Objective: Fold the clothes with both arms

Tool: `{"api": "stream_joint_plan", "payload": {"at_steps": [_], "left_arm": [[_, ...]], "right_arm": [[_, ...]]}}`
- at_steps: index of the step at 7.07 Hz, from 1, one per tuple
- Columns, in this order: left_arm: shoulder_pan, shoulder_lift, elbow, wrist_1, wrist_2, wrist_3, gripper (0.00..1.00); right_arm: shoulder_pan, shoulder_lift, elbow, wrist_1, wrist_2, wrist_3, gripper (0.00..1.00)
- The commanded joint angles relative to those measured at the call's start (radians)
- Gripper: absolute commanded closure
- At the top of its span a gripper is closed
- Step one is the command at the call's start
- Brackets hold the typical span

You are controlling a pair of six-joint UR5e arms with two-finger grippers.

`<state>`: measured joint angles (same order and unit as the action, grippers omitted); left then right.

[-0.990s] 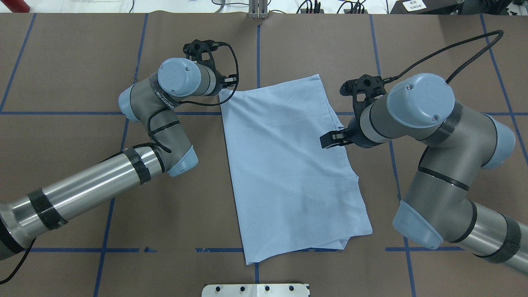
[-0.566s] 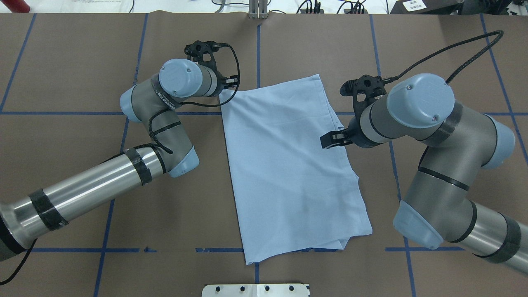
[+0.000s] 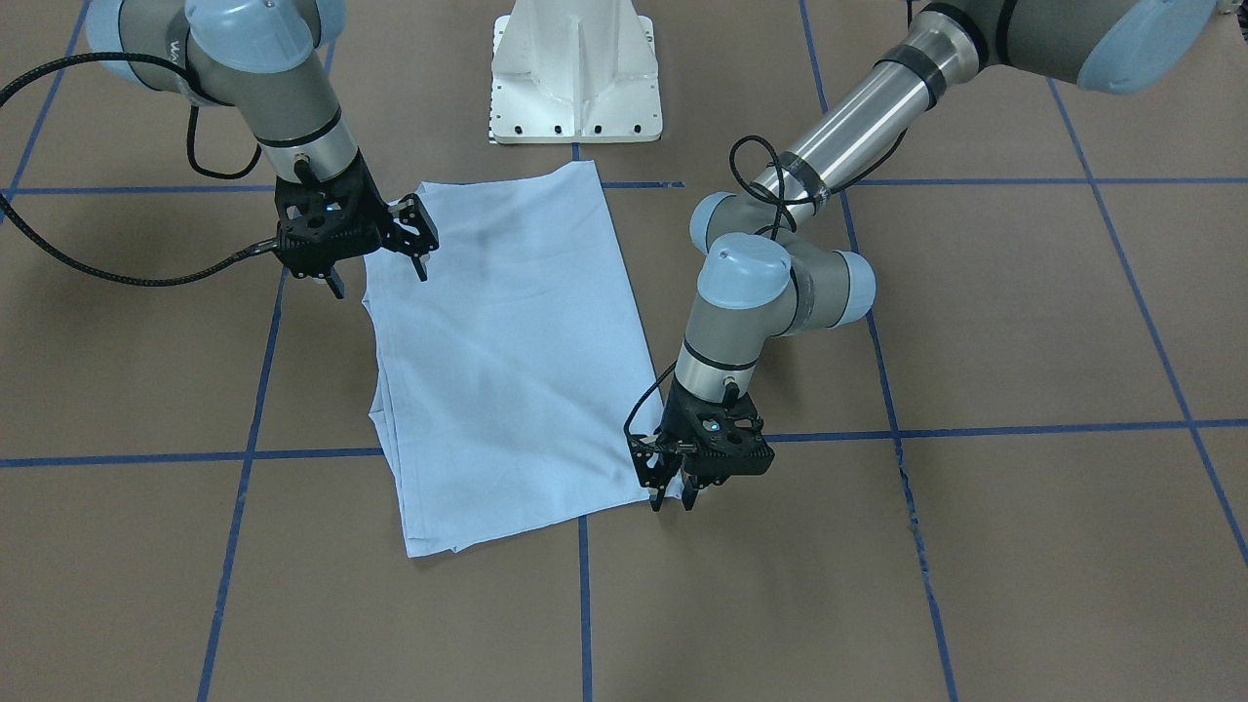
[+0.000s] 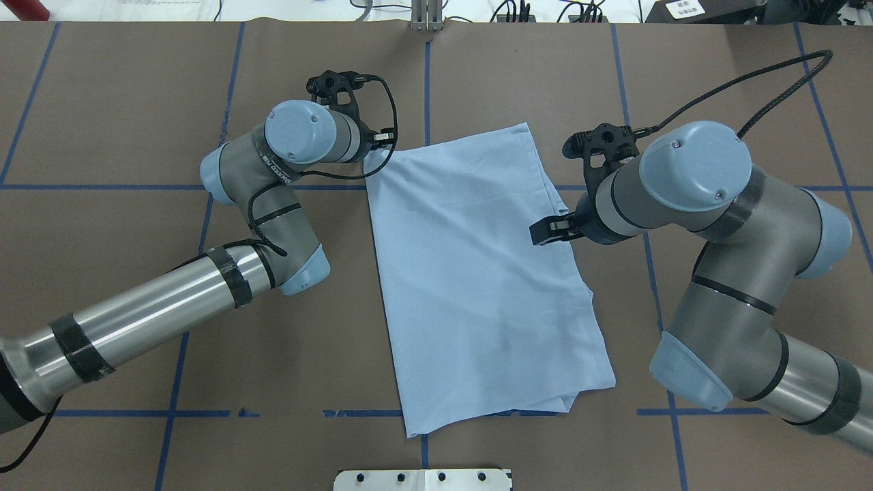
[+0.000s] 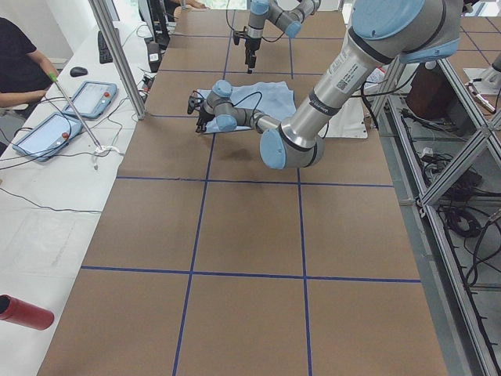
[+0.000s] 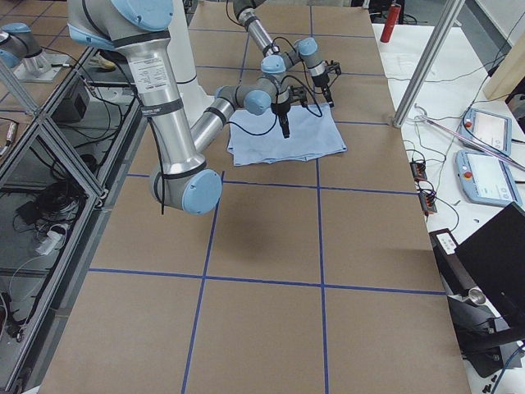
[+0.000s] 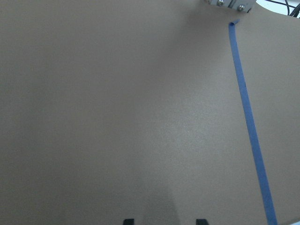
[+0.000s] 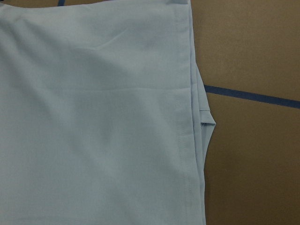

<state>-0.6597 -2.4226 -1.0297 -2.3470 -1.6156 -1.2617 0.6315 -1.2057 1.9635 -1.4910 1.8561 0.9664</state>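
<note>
The light blue T-shirt lies flat on the brown table, folded into a long rectangle; its print and collar are hidden. It also shows in the front view and fills the right wrist view. My left gripper hangs just beside the shirt's far left corner, low over the table, open and empty. The left wrist view shows its two fingertips apart over bare table. My right gripper is open wide and empty, hovering over the shirt's right edge; one of its fingers shows in the overhead view.
The white pedestal base stands at the robot's side of the table. Blue tape lines grid the table. A metal fixture and cables sit at the far edge. Tablets and an operator are beside the table.
My left arm has shifted slightly toward the shirt's far left corner. The right arm and the shirt have not moved.
</note>
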Motion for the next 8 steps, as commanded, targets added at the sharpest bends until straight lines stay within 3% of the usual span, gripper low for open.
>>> {"api": "stream_joint_plan", "payload": {"at_steps": [1, 8], "left_arm": [[0.000, -0.003, -0.001, 0.000, -0.001, 0.001, 1.00], [-0.072, -0.038, 0.040, 0.011, 0.010, 0.001, 1.00]], "right_arm": [[0.002, 0.000, 0.000, 0.000, 0.000, 0.000, 0.00], [0.010, -0.002, -0.005, 0.000, 0.000, 0.000, 0.00]]}}
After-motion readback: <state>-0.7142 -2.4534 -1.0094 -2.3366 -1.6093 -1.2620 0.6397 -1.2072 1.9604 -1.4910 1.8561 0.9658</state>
